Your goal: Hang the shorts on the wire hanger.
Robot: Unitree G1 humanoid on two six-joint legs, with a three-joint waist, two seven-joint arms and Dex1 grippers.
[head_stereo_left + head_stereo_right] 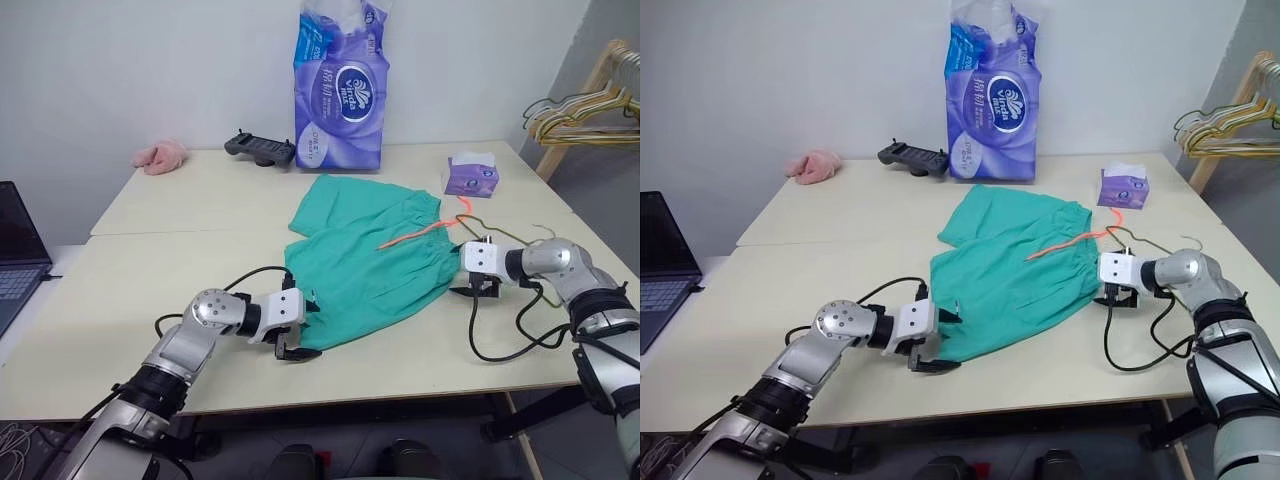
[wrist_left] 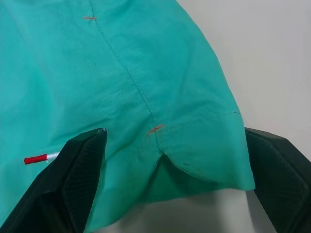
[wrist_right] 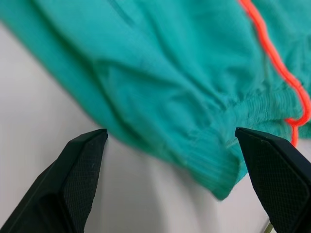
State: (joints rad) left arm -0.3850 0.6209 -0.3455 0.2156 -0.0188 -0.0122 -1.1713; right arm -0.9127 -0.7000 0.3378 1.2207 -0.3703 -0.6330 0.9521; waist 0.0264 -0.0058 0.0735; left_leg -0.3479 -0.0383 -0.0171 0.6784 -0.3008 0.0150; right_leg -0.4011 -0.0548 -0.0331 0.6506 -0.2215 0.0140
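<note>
A: Grippers first: the left gripper (image 1: pixel 296 350) sits at the near hem of the shorts (image 1: pixel 370 255), its 2 black fingers (image 2: pixel 73 179) spread wide with the hem corner lying loose between them, nothing pinched. The right gripper (image 1: pixel 478 288) hangs at the waistband end, equally wide; its wrist view shows the gathered elastic edge between the fingers (image 3: pixel 77 179), not gripped.

B: So which step is this?

A: The reach for the garment, by my reading. Both grippers are lined up on opposite ends of the shorts and neither has closed. The hanging itself has not begun.

B: What does the next move call for?

A: Probably lowering each gripper so 1 finger slides under the cloth edge, then closing on hem and waistband before any lift. The fabric is thin and lies flat on the counter (image 1: pixel 180 270), so catching just the edge may be fiddly.

B: And the shorts themselves?

A: Teal-green, spread flat mid-counter, elastic waistband bunched toward the right, an orange-red drawstring (image 1: pixel 425 233) trailing across the top. The wire hanger (image 1: pixel 510 236), thin and dark, lies on the counter just beyond the right gripper, partly hidden by the gripper and arm.
</note>
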